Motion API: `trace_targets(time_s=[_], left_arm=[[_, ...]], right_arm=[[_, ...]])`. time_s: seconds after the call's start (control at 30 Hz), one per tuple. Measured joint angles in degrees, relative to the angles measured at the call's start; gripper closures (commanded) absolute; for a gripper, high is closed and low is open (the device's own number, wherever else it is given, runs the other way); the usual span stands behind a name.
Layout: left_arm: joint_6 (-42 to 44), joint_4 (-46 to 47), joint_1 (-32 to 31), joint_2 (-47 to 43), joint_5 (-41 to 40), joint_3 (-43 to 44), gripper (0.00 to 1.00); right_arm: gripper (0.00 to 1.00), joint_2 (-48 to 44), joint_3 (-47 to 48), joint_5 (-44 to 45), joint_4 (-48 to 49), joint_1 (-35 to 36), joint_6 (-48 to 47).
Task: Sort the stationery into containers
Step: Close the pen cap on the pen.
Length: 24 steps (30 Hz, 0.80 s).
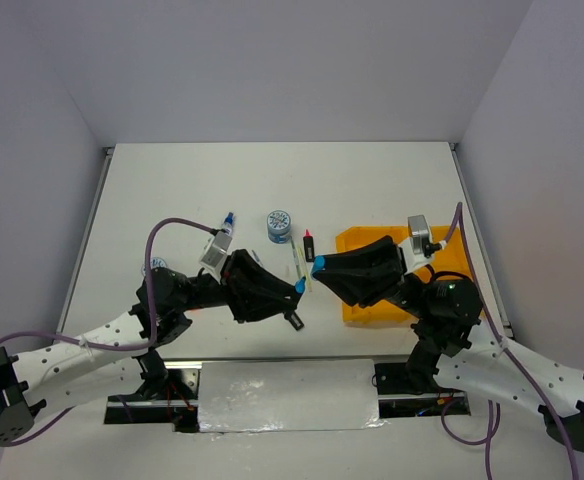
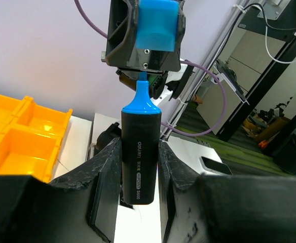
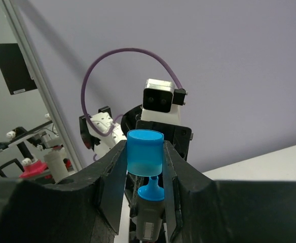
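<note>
White counter (image 1: 272,180) and pale lilac walls framed the scene, with both arms nose to nose at the middle of the frame. There the left pincer (image 1: 295,291) was clenched around the black barrel of the blue highlighter (image 2: 140,152), whose bare blue tip pointed straight out beyond the jaws. Opposite it, the right pincer (image 1: 318,266) was clamped on the matching blue cap (image 3: 145,153). Barrel and cap weren't on one line: the cap was higher and tilted to the tip, with a gap between them. I'd judge the next move needed the two lined up before a straight push. The orange-yellow tray (image 1: 352,240) sat right of centre beneath the right arm, the nearer one.
</note>
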Motion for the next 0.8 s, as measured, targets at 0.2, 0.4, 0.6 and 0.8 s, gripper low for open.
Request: trace_targets(time_s=[0.2,0.4,0.6,0.8], left_arm=[[0.0,0.1,0.0,0.0,-0.7,0.0,1.00],[-0.3,1.0,0.0,0.1,-0.7,-0.3,1.00],[-2.3,4.3,0.0,2.0,0.6,-0.6,1.00],[-3.0,5.9,0.0,2.4,1.4,-1.5,1.00]], right_arm=[[0.86,1.4,-1.5,-0.8,4.3,0.0,0.4],[0.85,3.0,-1.6,-1.9,7.0,0.0,0.6],[0.85,4.9,-1.7,-3.6,10.2,0.0,0.5],[0.85,5.7,-4.1,-4.2,12.3,0.0,0.7]])
